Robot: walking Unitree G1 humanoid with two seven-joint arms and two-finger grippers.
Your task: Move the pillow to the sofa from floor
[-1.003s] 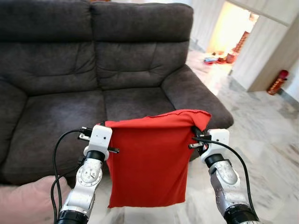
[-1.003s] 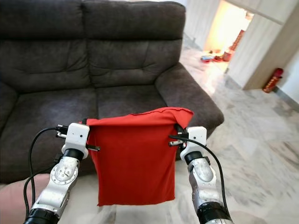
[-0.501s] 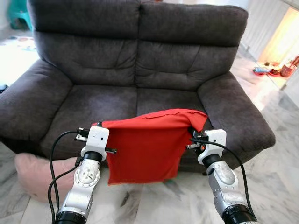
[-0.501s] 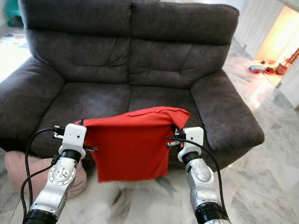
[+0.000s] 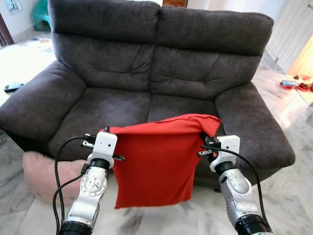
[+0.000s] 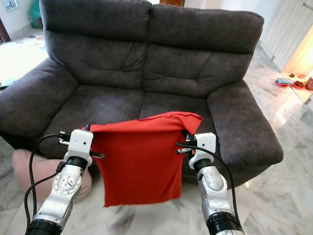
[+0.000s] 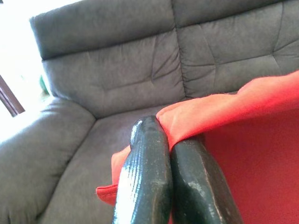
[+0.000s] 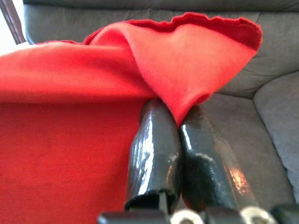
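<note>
Marble floor (image 5: 293, 196) runs under me and a dark grey two-seat sofa (image 5: 161, 63) stands straight ahead, its seat cushions bare. What I am holding up in front of it is a red pillow cover (image 5: 156, 166), flat and limp like a cloth rather than a stuffed pillow; it hangs between my two arms with its top edge stretched across and its lower edge dangling above the floor, short of the sofa's front. My left gripper (image 7: 163, 154) has its two black fingers pressed together on the left top corner, with the red fabric bunched between and over the tips. My right gripper (image 8: 175, 135) is likewise clamped on the right top corner, a fold of the cover draped over its fingertips. From the head camera, both wrists sit at about the same height, the left one (image 5: 102, 144) and the right one (image 5: 222, 147) on either side of the cloth.

Low on my left, a pale pink pillow (image 5: 46, 174) lies on the floor against the base of the sofa, beside its left armrest and partly behind my left arm. Farther left, a small dark object (image 5: 13, 88) rests on the bright floor. Off to the right, past the right armrest, I see small red and coloured items (image 5: 296, 84) on the floor near a lit doorway.
</note>
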